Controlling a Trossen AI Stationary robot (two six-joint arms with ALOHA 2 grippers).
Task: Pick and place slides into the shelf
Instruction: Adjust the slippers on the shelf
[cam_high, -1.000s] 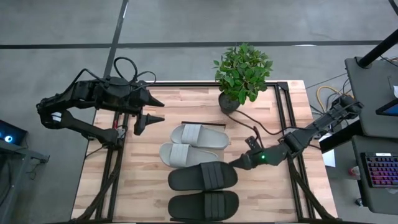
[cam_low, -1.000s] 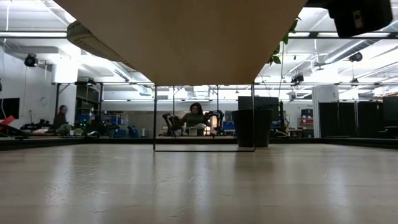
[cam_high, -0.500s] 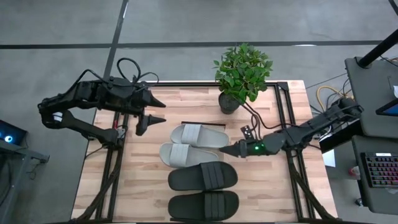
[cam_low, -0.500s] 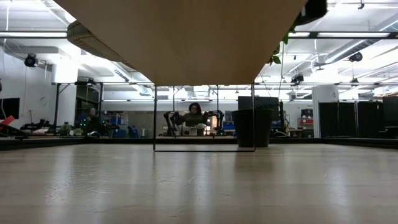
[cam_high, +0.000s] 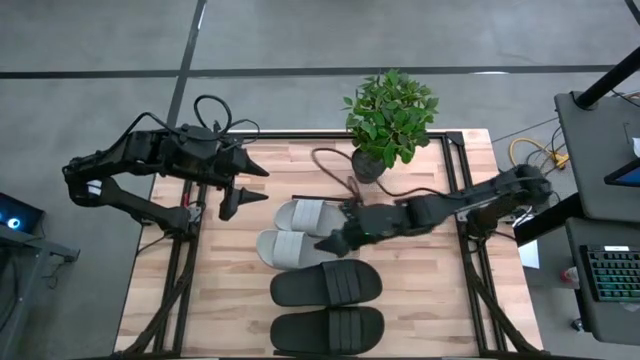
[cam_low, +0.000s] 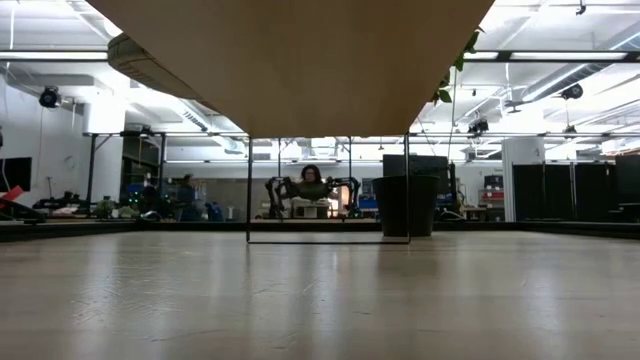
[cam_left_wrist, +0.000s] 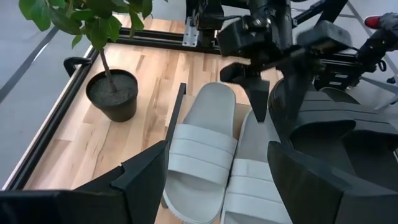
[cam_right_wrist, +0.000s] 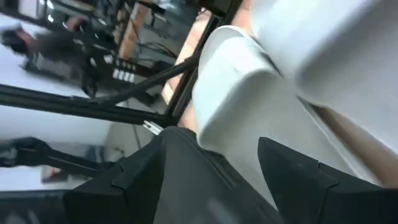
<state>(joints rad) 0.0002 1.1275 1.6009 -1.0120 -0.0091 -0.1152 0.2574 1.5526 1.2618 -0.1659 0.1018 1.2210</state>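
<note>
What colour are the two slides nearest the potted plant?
Pale grey slides; clearest in the left wrist view.

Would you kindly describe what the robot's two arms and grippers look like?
Both arms are dark, jointed and slender. The left gripper ends in two pointed black fingers, with black cables looping over its wrist. The right gripper has similar tapered dark fingers and a black cable curling above the arm.
</note>
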